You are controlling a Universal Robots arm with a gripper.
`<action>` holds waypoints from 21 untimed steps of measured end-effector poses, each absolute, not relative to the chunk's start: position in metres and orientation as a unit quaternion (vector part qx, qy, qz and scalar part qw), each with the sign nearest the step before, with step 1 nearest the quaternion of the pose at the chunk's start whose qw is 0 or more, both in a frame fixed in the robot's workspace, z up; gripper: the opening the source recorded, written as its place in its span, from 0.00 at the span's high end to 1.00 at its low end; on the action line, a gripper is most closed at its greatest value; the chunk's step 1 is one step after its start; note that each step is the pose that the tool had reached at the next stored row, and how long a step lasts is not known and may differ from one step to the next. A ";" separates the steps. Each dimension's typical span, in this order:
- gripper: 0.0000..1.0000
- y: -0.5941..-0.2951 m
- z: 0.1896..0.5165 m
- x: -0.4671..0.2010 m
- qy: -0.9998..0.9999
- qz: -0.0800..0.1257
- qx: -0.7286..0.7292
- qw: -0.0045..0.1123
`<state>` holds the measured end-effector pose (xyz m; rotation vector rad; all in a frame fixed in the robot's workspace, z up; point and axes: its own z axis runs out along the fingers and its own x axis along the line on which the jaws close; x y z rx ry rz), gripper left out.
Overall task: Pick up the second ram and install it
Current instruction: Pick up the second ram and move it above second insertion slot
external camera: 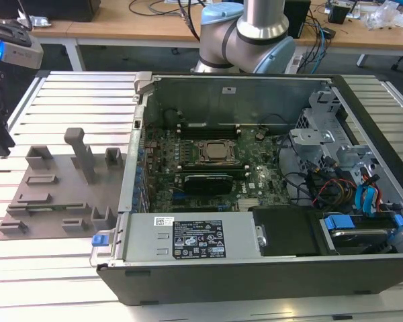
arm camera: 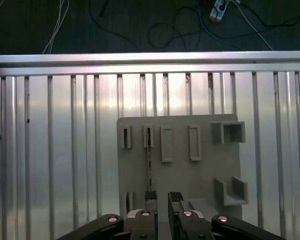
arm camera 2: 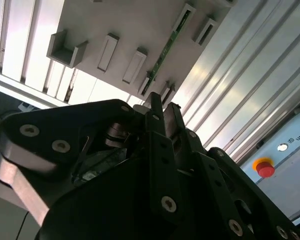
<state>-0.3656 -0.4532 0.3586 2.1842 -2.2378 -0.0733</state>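
Our black fingers (arm camera: 150, 199) hang slightly parted, grasping nothing, over the grey slotted holder plate (arm camera: 180, 180). The second ram (arm camera: 149, 160), a thin green circuit-board stick, stands on edge in a slot of that plate. We judge this the pick-up step; a grasp calls for straddling that edge squarely. The exterior view adds the open black computer case (external camera: 255, 278) beside the plate.

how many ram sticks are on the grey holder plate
1. The ram stick stands on edge on the plate, just ahead of the gripper. Its other slots look empty; the gripper hides some of the plate.
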 end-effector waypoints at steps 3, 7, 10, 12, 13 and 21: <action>0.76 -0.453 0.352 -0.364 -0.715 -0.024 0.698 0.007; 0.76 -0.453 0.341 -0.364 -0.715 -0.024 0.698 0.007; 0.76 -0.453 0.334 -0.364 -0.715 -0.024 0.698 0.007; 0.76 -0.453 0.331 -0.364 -0.715 -0.024 0.698 0.007; 0.76 -0.453 0.330 -0.364 -0.715 -0.024 0.698 0.007; 0.76 -0.453 0.323 -0.364 -0.715 -0.024 0.698 0.007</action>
